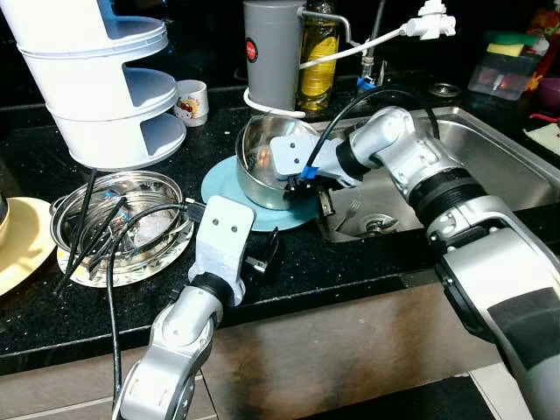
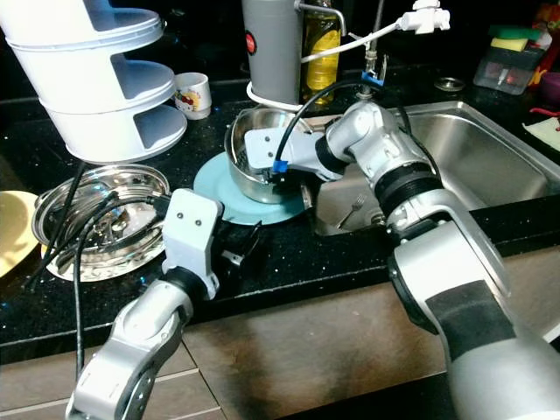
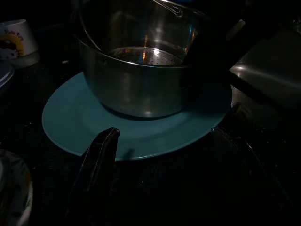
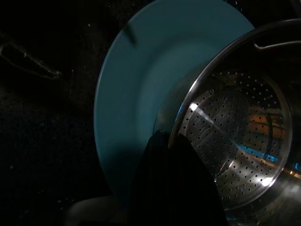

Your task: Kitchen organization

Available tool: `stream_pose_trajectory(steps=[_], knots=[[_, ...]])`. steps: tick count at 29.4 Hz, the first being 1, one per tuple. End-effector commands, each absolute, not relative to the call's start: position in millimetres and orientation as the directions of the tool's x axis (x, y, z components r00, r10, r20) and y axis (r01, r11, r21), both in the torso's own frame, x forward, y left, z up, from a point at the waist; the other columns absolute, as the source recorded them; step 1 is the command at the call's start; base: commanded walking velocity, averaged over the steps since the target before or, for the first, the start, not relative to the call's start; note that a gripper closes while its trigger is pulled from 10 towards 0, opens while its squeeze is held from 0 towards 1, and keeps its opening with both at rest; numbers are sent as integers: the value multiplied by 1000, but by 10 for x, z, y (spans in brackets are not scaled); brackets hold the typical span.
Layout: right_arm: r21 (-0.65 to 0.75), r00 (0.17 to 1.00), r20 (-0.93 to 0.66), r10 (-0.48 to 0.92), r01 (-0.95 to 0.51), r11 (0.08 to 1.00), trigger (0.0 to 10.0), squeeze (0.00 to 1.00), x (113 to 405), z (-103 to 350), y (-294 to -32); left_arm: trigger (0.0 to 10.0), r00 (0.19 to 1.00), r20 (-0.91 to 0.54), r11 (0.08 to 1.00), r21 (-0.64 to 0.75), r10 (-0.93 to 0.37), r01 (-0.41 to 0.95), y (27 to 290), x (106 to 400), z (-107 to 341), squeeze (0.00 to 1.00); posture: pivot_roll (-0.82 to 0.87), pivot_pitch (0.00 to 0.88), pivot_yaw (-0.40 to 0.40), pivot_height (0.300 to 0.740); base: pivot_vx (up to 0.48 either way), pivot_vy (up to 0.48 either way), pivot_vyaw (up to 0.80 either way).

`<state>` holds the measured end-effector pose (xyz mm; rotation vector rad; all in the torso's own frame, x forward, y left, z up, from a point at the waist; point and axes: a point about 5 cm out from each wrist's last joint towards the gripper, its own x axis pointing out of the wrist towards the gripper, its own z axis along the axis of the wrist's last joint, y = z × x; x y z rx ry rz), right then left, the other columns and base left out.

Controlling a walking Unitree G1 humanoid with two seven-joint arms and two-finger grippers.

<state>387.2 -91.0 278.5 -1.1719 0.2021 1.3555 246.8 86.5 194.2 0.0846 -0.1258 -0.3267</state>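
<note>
A steel perforated pot (image 1: 259, 166) stands on a teal plate (image 1: 219, 188) on the black counter, beside the sink. My right gripper (image 1: 308, 185) reaches in from the sink side and is shut on the pot's near rim; the right wrist view has a dark finger (image 4: 162, 183) straddling that rim over the plate (image 4: 136, 84). My left gripper (image 1: 265, 254) lies low on the counter just in front of the plate, open and holding nothing. One of its fingers (image 3: 96, 165) points at the plate's edge (image 3: 141, 139) below the pot (image 3: 141, 80).
A white tiered rack (image 1: 96, 79) stands at the back left, over a steel bowl (image 1: 118, 223) crossed by black cables, with a yellow plate (image 1: 17, 245) beside it. A mug (image 1: 191, 101), grey cylinder (image 1: 273, 52) and oil bottle (image 1: 319, 61) stand behind. The sink (image 1: 490, 166) holds a fork (image 1: 350, 210).
</note>
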Motion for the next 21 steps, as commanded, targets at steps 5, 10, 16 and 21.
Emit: stream_pose_trajectory(steps=[5,10,16,21], knots=[[-620,290,-539,791,-772,-140,0,0,3851,3025,-772,10000,940,100,943,96,-327,318,849,2485,1939,0,47,0,-14,740,0,0,0],[-669,313,-360,879,-743,-10,0,0,3851,3238,-702,10000,938,109,942,98,-330,320,846,2492,1960,0,48,0,-12,740,0,0,0],[-707,434,-228,872,-690,158,0,0,3918,3399,-790,10000,934,121,941,98,-335,325,838,2503,1984,0,46,0,-7,740,0,0,0],[-709,559,-207,803,-651,271,0,0,4000,3434,-966,10000,933,125,940,97,-338,328,834,2509,1992,0,49,0,-8,740,0,0,0]])
